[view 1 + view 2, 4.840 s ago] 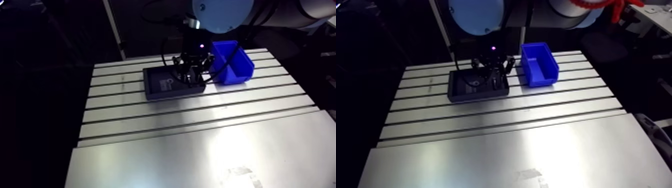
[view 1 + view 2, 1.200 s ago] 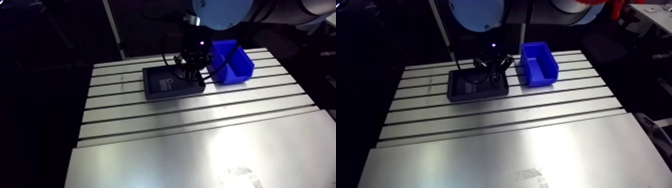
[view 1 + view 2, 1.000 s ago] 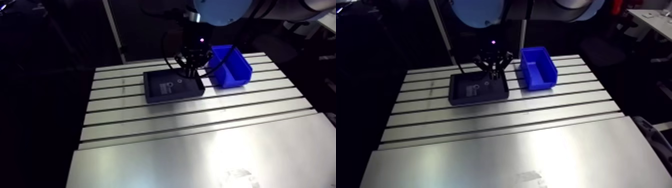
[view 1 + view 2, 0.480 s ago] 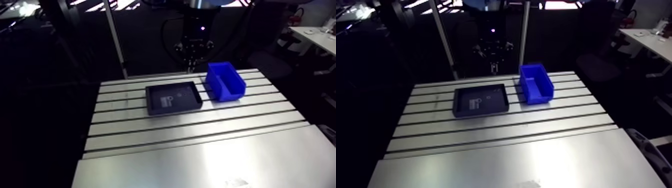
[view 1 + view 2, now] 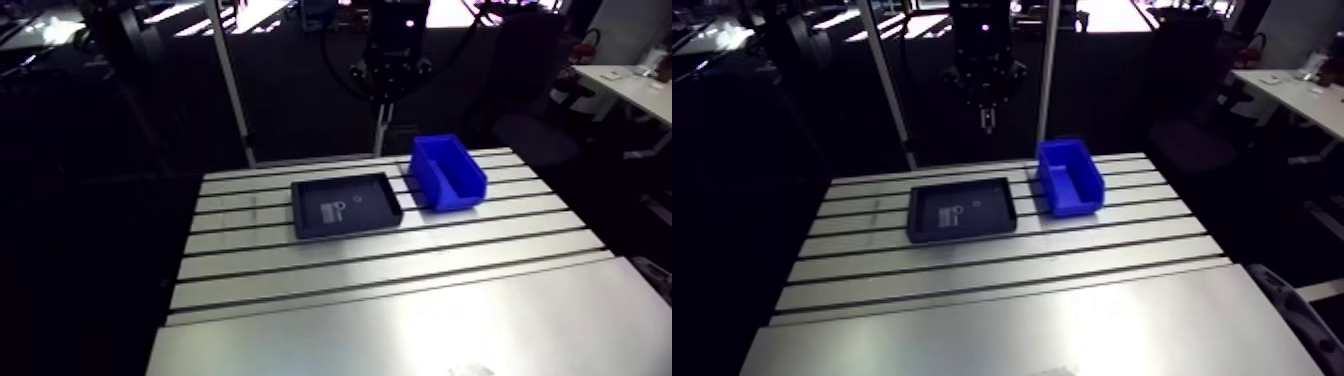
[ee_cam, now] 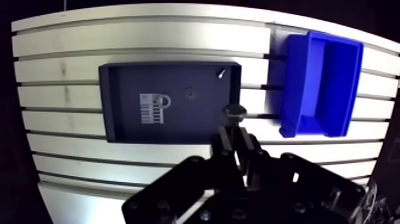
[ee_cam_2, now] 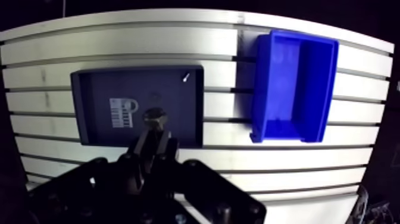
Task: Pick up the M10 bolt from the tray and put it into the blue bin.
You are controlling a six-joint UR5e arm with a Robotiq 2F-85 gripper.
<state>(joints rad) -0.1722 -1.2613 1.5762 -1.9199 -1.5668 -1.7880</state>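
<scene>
In the wrist view my gripper (image 6: 234,130) is shut on the M10 bolt (image 6: 233,112); its hex head sticks out past the fingertips. High above the table, the bolt hangs over the black tray's (image 6: 119,128) edge nearest the blue bin (image 6: 321,83). The bin stands open-topped just beside the tray, with nothing seen inside. In the arm view the gripper (image 5: 986,112) hovers well above the table's far edge, behind the tray (image 5: 345,205) and the bin (image 5: 447,172).
The tray floor carries a white barcode label (image 6: 152,108), a small round part (image 6: 190,93) and a small light screw (image 6: 221,73). Tray and bin sit on the slotted aluminium table (image 5: 400,270), whose broad smooth plate lies nearer the camera.
The gripper, earlier down in the tray, has closed and risen high above the table with the bolt. The arm view has shifted as the arm lifted.
</scene>
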